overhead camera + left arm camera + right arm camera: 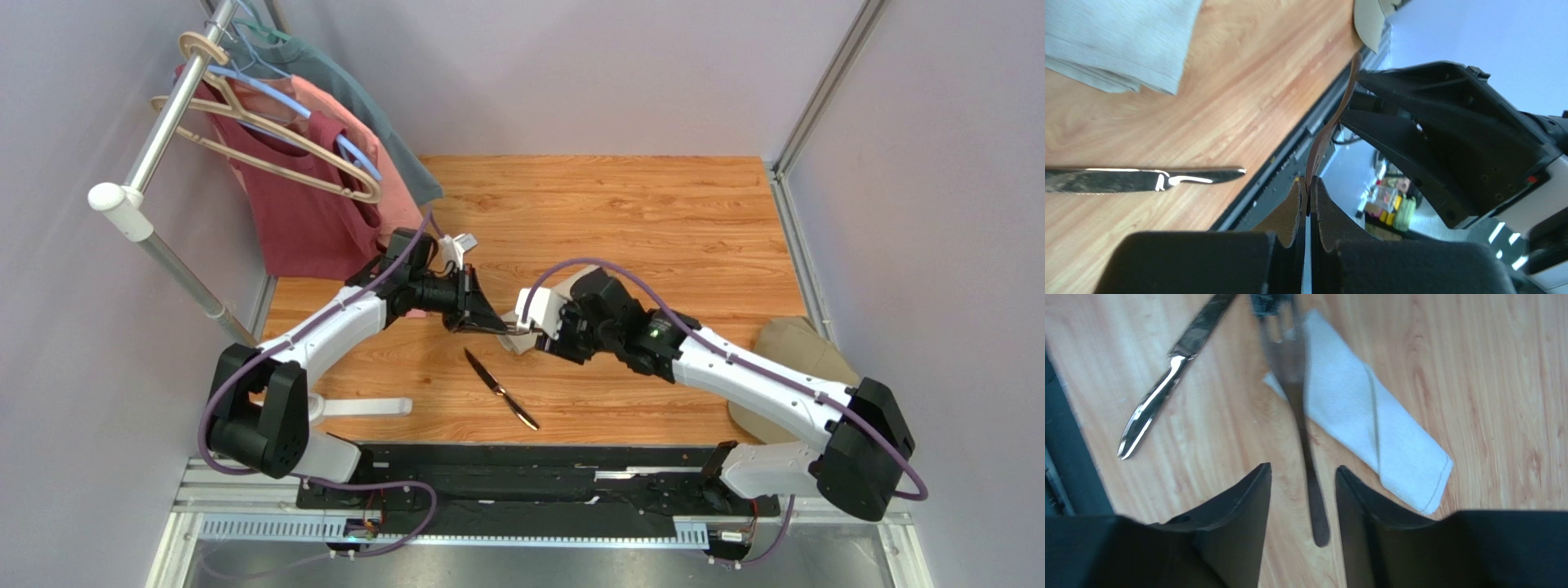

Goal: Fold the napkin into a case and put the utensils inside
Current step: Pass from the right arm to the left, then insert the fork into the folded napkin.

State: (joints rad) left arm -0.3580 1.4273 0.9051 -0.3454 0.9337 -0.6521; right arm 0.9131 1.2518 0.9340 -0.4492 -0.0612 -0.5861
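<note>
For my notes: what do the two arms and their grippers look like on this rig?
The left arm and right arm have white links between bulky black joints, with a purple cable looping along each. A small green light glows near the right wrist. The left gripper and right gripper have black, wedge-shaped fingers.

Robotics lab test cell, plain grey panel walls (577,74) on aluminium posts (828,80), wood-grain table (662,221), robot arms (748,374) bolted to slotted metal rail (515,529), garment rack (172,123).
</note>
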